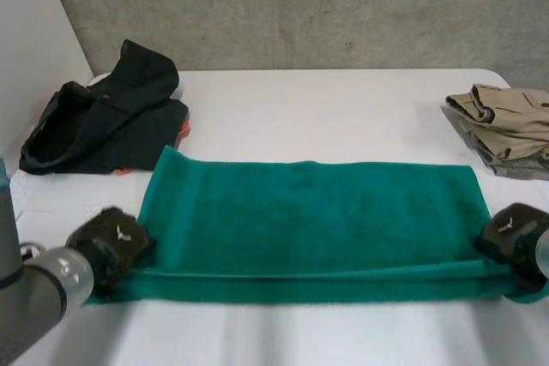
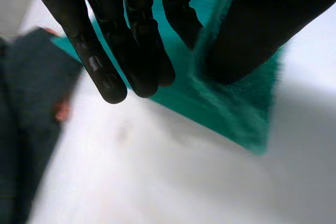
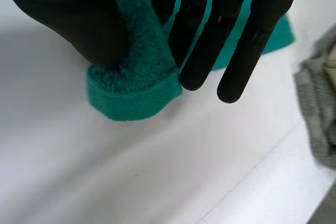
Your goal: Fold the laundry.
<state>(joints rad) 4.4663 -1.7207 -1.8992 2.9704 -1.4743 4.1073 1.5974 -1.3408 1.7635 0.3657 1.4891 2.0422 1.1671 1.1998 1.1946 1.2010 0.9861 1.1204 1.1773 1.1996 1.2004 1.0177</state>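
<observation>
1. Green towel (image 1: 313, 216): we log it flat across the near middle of the white table (image 1: 343, 100), folded lengthwise, with the doubled edge toward the robot.
2. Left hand (image 1: 111, 242): at the towel's near left corner. We see the cloth pinched between its thumb and straight fingers.
3. Right hand (image 1: 513, 242): at the near right corner, thumb and fingers likewise pinching the thick edge.
4. Dark clothes heap (image 1: 107, 117): far left, near the towel's far corner.
5. Beige garments (image 1: 506, 126): far right, apart from the towel.
</observation>
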